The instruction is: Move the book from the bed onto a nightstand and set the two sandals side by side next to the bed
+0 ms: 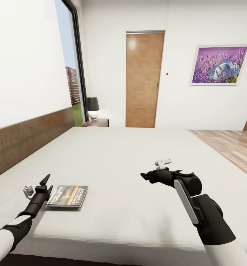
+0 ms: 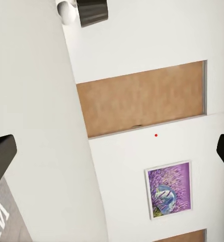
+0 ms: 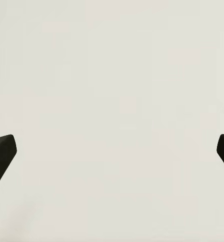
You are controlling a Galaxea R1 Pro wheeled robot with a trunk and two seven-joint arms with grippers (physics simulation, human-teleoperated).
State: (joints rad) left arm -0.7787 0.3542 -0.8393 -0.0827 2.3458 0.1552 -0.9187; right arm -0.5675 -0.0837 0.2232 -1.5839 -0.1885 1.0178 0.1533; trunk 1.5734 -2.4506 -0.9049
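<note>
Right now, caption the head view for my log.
Left gripper open beside the book on the bed; right gripper over bare mattress.

Book: thin paperback, dark cover, orange band, lying flat near front edge of bed. Bed: off-white mattress, brown headboard. Nightstand: dark wood, far corner.

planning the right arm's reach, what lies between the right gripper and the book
Only bare off-white mattress of the bed lies between the right gripper and the book, as the head view shows.
</note>
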